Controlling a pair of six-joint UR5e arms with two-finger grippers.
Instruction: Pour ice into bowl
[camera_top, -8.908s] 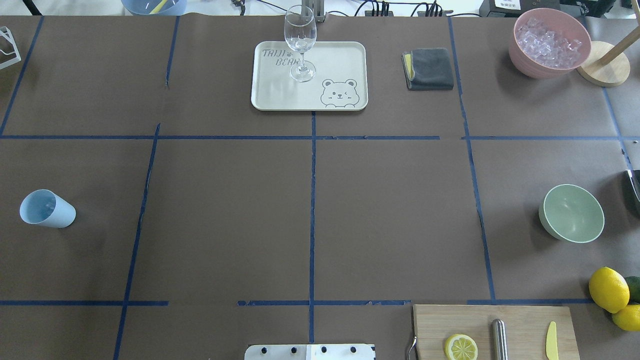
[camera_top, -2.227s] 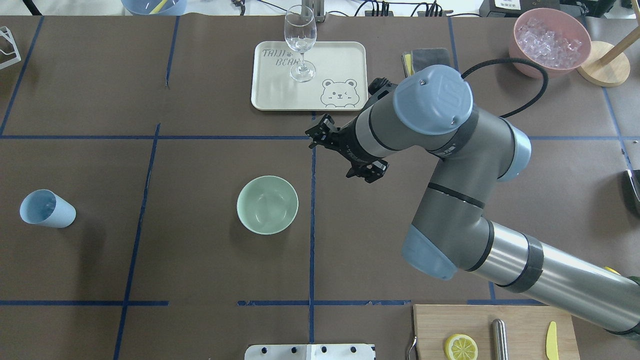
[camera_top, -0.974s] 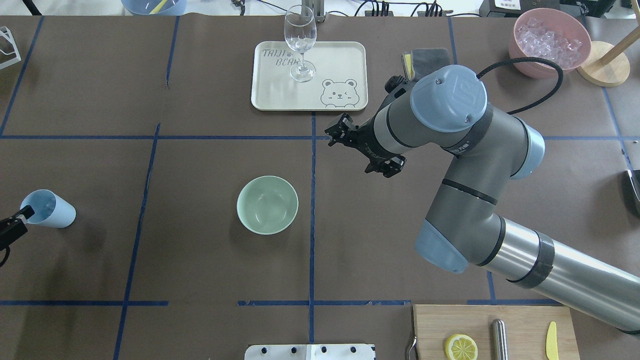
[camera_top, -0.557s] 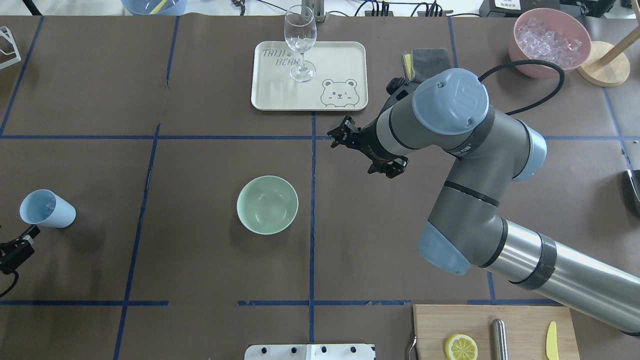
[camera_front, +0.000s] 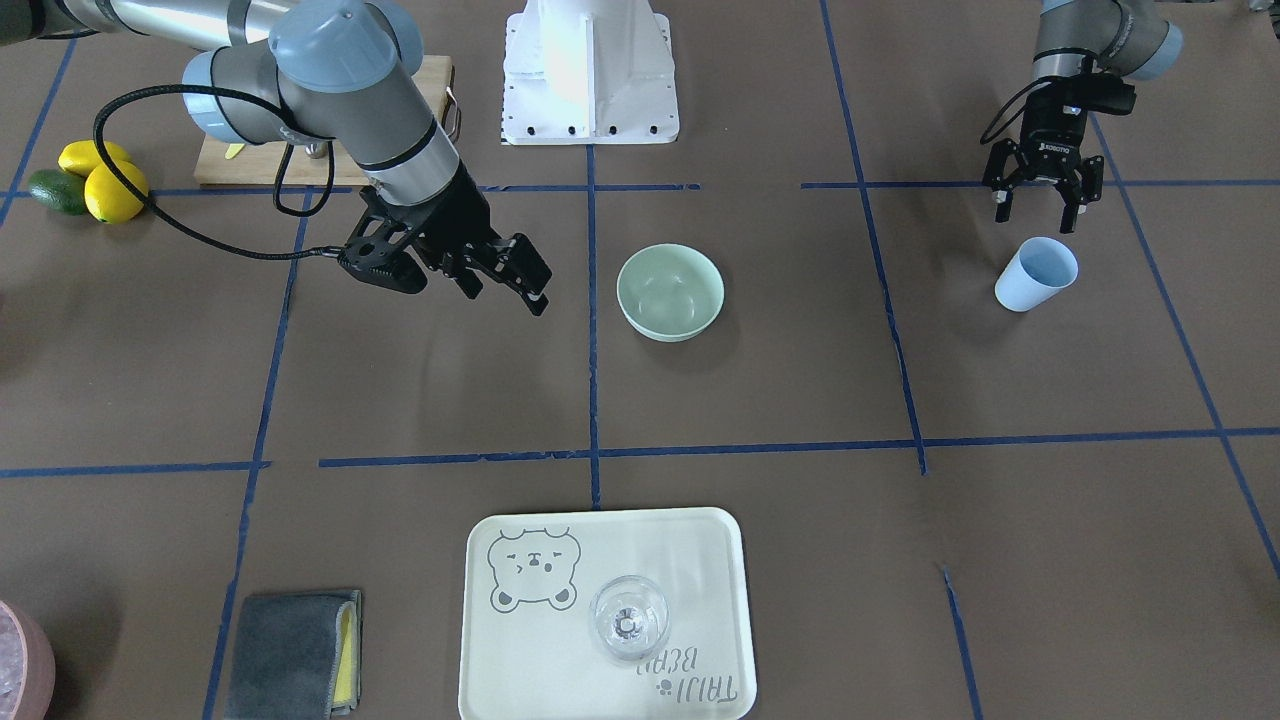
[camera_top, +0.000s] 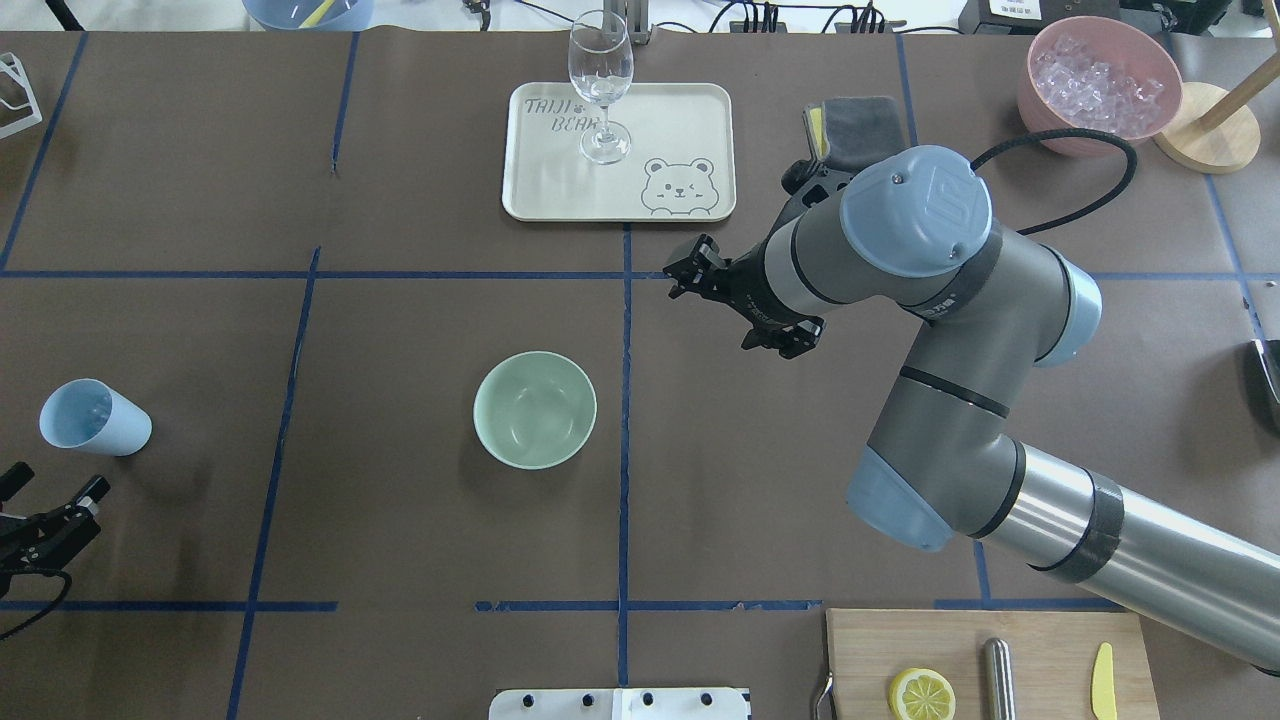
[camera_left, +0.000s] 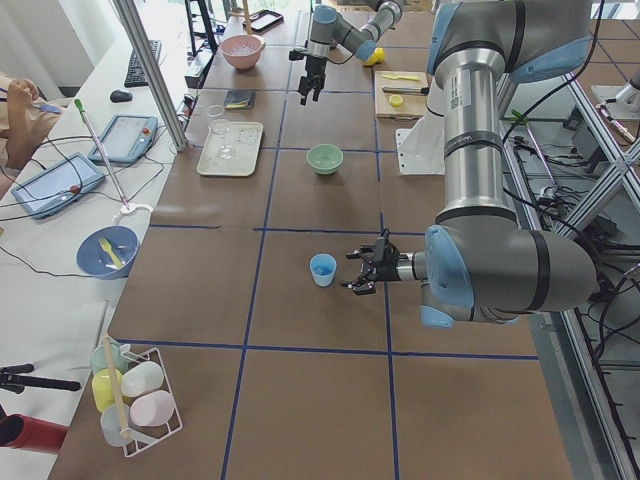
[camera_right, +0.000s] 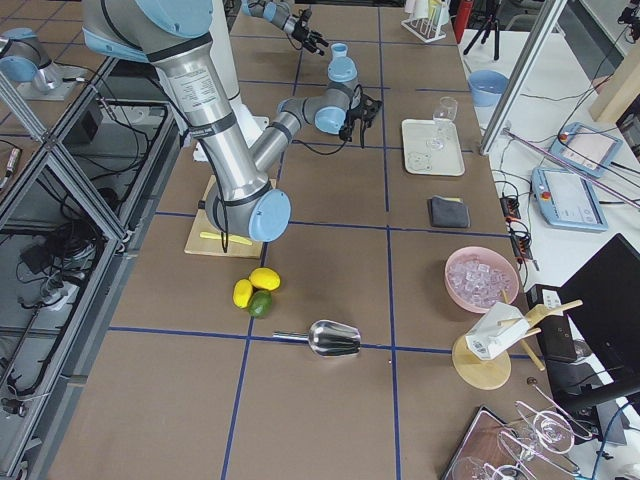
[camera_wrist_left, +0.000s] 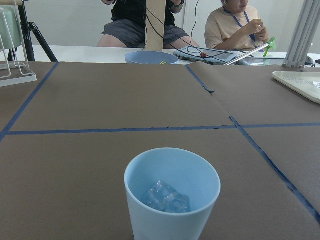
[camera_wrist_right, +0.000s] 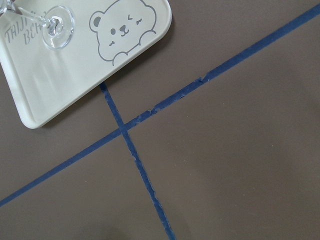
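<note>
On the far left, the left gripper (camera_front: 1035, 215) hung with its jaws spread and empty, just short of the light blue cup (camera_front: 1037, 273) and not touching it. The cup stood upright on the worktop (camera_top: 400, 520), and my left wrist view showed the ice cubes (camera_wrist_left: 165, 196) as a small clump at its bottom.

I judged the cup light and smooth-walled, easy to knock over with a clumsy approach. I would take it from the side, across the wall at about mid-height, leaving the rim free as a spout. The cubes looked wet and slick (they would likely slide out all at once), so a slow tilt seemed wise.

Well apart towards the middle sat the mint-green bowl (camera_top: 535, 409), upright, with nothing in it that I could see. It looked light enough to skid if the cup bumped it.

Right of it, the right gripper (camera_top: 710, 314) hovered above bare worktop, jaws open and holding nothing, between the bowl and the bear tray (camera_top: 560, 195).
</note>
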